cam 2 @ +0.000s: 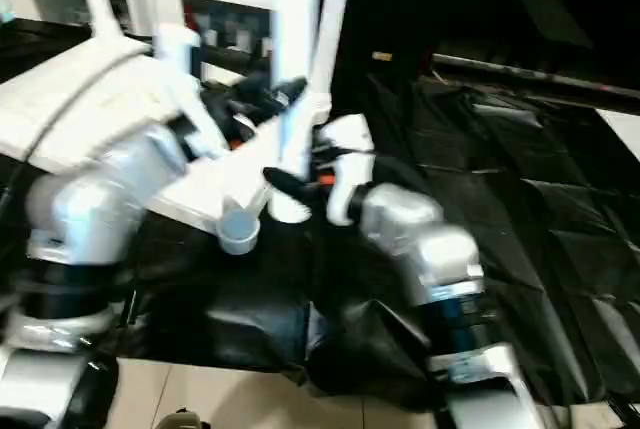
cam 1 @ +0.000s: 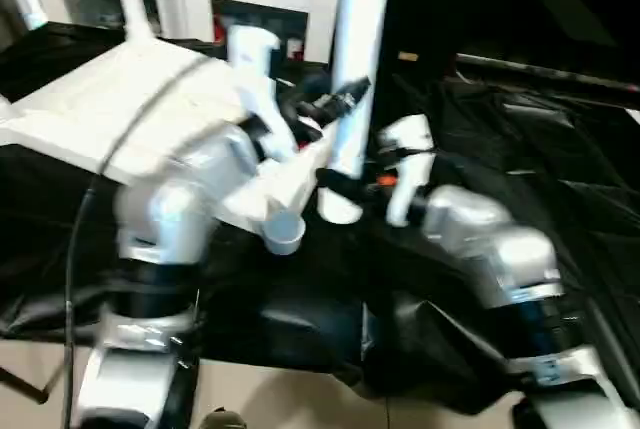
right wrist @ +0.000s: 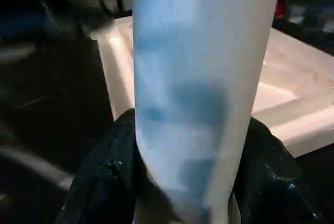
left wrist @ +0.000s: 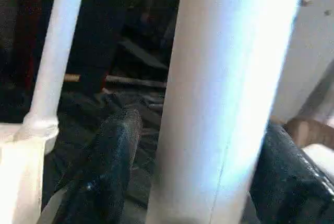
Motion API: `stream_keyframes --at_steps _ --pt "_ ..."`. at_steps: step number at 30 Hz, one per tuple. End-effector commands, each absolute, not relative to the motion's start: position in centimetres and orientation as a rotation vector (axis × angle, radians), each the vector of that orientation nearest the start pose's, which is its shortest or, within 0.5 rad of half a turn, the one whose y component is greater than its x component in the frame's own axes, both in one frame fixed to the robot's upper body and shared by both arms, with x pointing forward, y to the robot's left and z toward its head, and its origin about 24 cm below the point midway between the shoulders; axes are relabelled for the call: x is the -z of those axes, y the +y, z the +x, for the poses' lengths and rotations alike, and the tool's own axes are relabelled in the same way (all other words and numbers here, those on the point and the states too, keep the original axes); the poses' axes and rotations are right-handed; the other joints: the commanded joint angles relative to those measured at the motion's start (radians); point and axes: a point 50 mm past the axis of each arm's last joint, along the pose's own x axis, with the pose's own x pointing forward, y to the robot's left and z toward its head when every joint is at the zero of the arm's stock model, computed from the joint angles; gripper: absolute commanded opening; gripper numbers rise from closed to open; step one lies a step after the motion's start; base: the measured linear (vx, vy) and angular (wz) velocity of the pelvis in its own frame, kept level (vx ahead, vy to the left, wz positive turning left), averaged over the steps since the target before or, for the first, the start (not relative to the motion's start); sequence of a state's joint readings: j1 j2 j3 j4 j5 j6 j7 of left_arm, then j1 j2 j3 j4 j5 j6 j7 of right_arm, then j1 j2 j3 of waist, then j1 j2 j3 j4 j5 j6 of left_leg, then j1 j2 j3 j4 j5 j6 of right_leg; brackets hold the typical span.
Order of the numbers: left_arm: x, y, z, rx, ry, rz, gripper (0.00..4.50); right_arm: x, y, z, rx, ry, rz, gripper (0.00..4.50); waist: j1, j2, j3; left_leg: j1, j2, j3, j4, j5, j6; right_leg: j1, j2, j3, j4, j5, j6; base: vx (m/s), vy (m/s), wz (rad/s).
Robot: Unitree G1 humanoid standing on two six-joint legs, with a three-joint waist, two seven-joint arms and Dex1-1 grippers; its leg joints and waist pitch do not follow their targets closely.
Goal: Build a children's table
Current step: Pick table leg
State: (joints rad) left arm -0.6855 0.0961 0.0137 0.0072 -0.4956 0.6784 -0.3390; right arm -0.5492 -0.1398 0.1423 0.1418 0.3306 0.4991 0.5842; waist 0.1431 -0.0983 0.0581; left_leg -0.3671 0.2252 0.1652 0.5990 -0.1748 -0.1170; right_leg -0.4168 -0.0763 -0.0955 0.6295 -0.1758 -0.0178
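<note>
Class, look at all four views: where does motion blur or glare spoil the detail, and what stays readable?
Left eye view: the silver forearms smear, yet the upright white tapered tubular leg reads clearly. Left wrist view: that leg glares bright between dark fingers. Right wrist view: the leg looms soft, and the white plastic rectangular tabletop behind is hazy.

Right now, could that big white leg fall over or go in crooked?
It might. The leg stands upright between both grippers, with its lower end just beside the tabletop's open corner socket, not in it. The left gripper's fingers look loose around the leg, so it could tip or slide. The right gripper hugs it near the bottom. Also, the tabletop's corner rests on the black-covered table, so a hard push might shift it.
</note>
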Motion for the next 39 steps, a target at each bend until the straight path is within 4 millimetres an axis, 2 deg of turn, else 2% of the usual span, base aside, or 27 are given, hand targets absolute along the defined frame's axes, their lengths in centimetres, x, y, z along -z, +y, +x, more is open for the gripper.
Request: stream_keyframes --at_steps 1,2,3,4,7,8,9,10,14,16,19,22,25,26,27,30,33,38,39 --pt "-18.4 7.7 33.7 0.693 0.008 -0.258 3.13 -12.6 -7.4 32.5 -0.873 0.097 0.066 1.94 -0.002 0.007 -0.071 0.002 0.003 0.006 -0.07 -0.137 -0.05 0.064 -0.059 0.053 -0.074 -0.206 -0.057 0.0 0.0 0.0" --pt "-18.4 7.9 34.2 0.62 0.011 -0.255 3.13 -12.5 -7.1 32.5 -0.862 0.093 0.057 1.94 -0.002 0.006 -0.072 0.003 0.002 0.006 -0.07 -0.145 -0.05 0.066 -0.059 0.052 -0.075 -0.218 -0.051 0.0 0.0 0.0" --pt "-18.4 7.9 34.2 0.62 0.011 -0.255 3.13 -12.5 -7.1 32.5 -0.862 0.093 0.057 1.94 -0.003 0.006 -0.071 0.003 0.002 0.005 -0.07 -0.152 -0.051 0.064 -0.058 0.052 -0.077 -0.227 -0.044 0.0 0.0 0.0" --pt "-18.4 8.1 34.5 0.58 0.011 -0.254 2.85 -12.5 -7.0 32.5 -0.86 0.092 0.055 1.94 -0.002 0.007 -0.071 0.003 0.002 0.005 -0.07 -0.158 -0.051 0.065 -0.059 0.052 -0.077 -0.233 -0.041 0.0 0.0 0.0" --pt "-18.7 8.8 35.1 0.498 -0.01 -0.281 2.72 -12.4 -6.7 32.4 -0.848 0.087 0.051 1.93 -0.002 0.008 -0.073 0.001 0.002 0.003 -0.069 -0.155 -0.048 0.064 -0.059 0.052 -0.079 -0.232 -0.031 0.0 0.0 0.0" --pt "-18.8 8.9 35.1 0.493 -0.016 -0.288 2.72 -12.4 -6.6 32.4 -0.844 0.085 0.05 1.93 -0.001 0.01 -0.073 0.002 0.001 0.003 -0.069 -0.15 -0.049 0.064 -0.059 0.051 -0.076 -0.214 -0.038 0.0 0.0 0.0" --pt "-18.8 8.9 35.1 0.493 -0.016 -0.288 2.42 -12.4 -6.5 32.4 -0.843 0.085 0.05 1.93 -0.002 0.009 -0.073 0.002 0.002 0.003 -0.069 -0.147 -0.048 0.064 -0.058 0.051 -0.074 -0.198 -0.045 0.0 0.0 0.0" --pt "-18.9 8.9 35.1 0.494 -0.02 -0.289 2.42 -12.4 -6.5 32.4 -0.841 0.085 0.05 1.93 -0.001 0.012 -0.074 0.003 0.002 0.002 -0.069 -0.144 -0.048 0.064 -0.058 0.052 -0.072 -0.187 -0.049 0.0 0.0 0.0" --pt "-18.8 8.8 35.0 0.509 -0.022 -0.295 2.15 -12.4 -6.4 32.4 -0.832 0.083 0.052 1.93 -0.001 0.014 -0.073 0.006 0.002 0.004 -0.069 -0.144 -0.048 0.064 -0.057 0.053 -0.068 -0.138 -0.078 0.0 0.0 0.0" --pt "-18.8 8.8 34.9 0.529 -0.019 -0.303 2.01 -12.4 -6.4 32.4 -0.837 0.079 0.074 2.49 -0.001 0.015 -0.073 0.005 0.002 0.004 -0.07 -0.154 -0.047 0.065 -0.058 0.053 -0.069 -0.152 -0.077 0.0 0.0 0.0" --pt "-18.8 8.8 34.8 0.559 -0.013 -0.316 1.92 -12.5 -6.5 32.3 -0.848 0.081 0.101 2.8 -0.003 0.017 -0.072 0.006 0.002 0.003 -0.07 -0.173 -0.047 0.065 -0.058 0.052 -0.072 -0.175 -0.07 0.0 0.0 0.0" --pt "-19.0 8.8 34.3 0.689 0.006 -0.315 1.89 -12.7 -7.3 31.8 -0.952 0.122 0.167 2.99 -0.002 0.016 -0.072 0.01 0.001 0.003 -0.071 -0.179 -0.041 0.066 -0.057 0.051 -0.072 -0.191 -0.069 0.0 0.0 0.0" --pt "-19.2 8.8 33.5 0.833 0.029 -0.325 1.89 -13.0 -8.2 31.0 -1.104 0.164 0.209 3.13 0.002 0.018 -0.074 0.011 0.004 0.004 -0.068 -0.158 -0.032 0.066 -0.055 0.053 -0.065 -0.129 -0.098 0.0 0.0 0.0" --pt "-19.2 8.8 33.2 0.879 0.032 -0.319 1.88 -13.1 -8.4 30.7 -1.151 0.176 0.232 3.13 0.002 0.016 -0.073 0.007 0.004 0.004 -0.069 -0.15 -0.029 0.068 -0.056 0.053 -0.064 -0.117 -0.11 0.0 0.0 0.0" --pt "-19.2 8.8 33.2 0.879 0.032 -0.319 1.88 -13.1 -8.4 30.7 -1.151 0.176 0.232 3.13 0.002 0.012 -0.072 0.005 0.003 0.005 -0.069 -0.149 -0.025 0.07 -0.057 0.052 -0.065 -0.132 -0.112 0.0 0.0 0.0" --pt "-19.4 9.0 32.1 1.059 0.042 -0.282 1.88 -13.5 -9.5 29.9 -1.295 0.226 0.289 3.13 0.005 0.011 -0.071 0.008 0.004 0.006 -0.069 -0.15 -0.021 0.067 -0.059 0.052 -0.069 -0.171 -0.118 0.0 0.0 0.0" --pt "-19.7 9.0 31.8 1.102 0.036 -0.29 1.88 -13.4 -9.8 29.7 -1.328 0.251 0.283 3.13 0.005 0.009 -0.07 0.004 0.004 0.006 -0.069 -0.152 -0.026 0.068 -0.062 0.051 -0.072 -0.205 -0.112 0.0 0.0 0.0" --pt "-21.2 8.7 30.9 1.226 -0.026 -0.411 1.88 -13.0 -10.0 29.6 -1.359 0.299 0.259 3.13 0.008 0.006 -0.07 0.003 0.005 0.007 -0.067 -0.158 -0.036 0.066 -0.064 0.05 -0.075 -0.242 -0.114 0.0 0.0 0.0" --pt "-21.5 8.5 30.6 1.255 -0.046 -0.424 1.88 -12.9 -9.9 29.5 -1.366 0.309 0.258 2.87 0.008 0.006 -0.07 0.003 0.004 0.007 -0.067 -0.16 -0.036 0.067 -0.064 0.05 -0.076 -0.246 -0.113 0.0 0.0 0.0"
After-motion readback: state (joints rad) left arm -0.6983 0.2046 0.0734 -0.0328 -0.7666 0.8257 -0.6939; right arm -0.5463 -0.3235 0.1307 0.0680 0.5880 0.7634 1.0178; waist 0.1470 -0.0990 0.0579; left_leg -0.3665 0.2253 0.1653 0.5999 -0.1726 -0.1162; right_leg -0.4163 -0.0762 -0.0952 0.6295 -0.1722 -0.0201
